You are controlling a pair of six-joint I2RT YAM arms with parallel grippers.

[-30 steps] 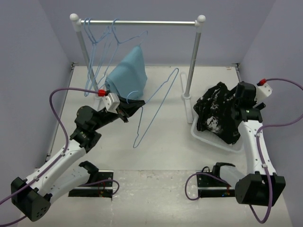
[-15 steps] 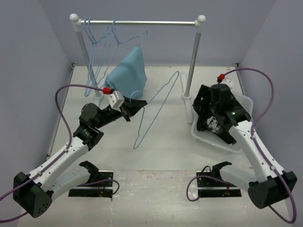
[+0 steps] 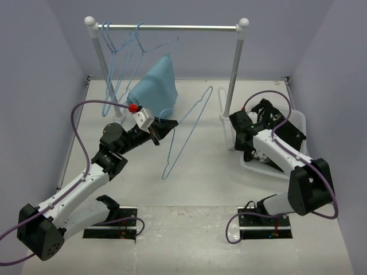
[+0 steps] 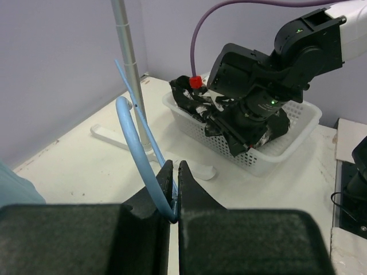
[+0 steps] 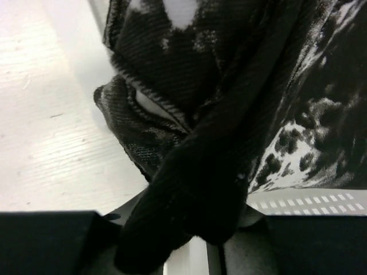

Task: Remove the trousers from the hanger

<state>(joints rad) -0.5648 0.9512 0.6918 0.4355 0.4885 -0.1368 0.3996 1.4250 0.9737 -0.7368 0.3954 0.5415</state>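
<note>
The black, white-speckled trousers point(image 3: 288, 130) lie bundled in a white basket point(image 3: 265, 171) at the right, off the hanger. My right gripper point(image 3: 244, 141) reaches into the basket's left end. In the right wrist view a thick black fold of the trousers point(image 5: 229, 86) fills the gap of the right gripper point(image 5: 195, 206), whose fingers press on it from both sides. My left gripper point(image 3: 159, 130) is shut on the light-blue wire hanger point(image 3: 189, 129), which slants bare above the table's middle. The left wrist view shows that hanger point(image 4: 135, 143) pinched in my left gripper point(image 4: 174, 172).
A metal clothes rail point(image 3: 172, 27) stands at the back, its right post point(image 3: 235, 74) and foot just left of the basket. Several more blue hangers point(image 3: 123, 51) and a plain light-blue garment point(image 3: 155, 86) hang on it, close behind my left gripper. Purple walls enclose the table.
My right arm swung from the basket's right side over to its left end, dipped in and closed its wide-open jaws on the trousers. My left arm with the hanger dipped slightly.
</note>
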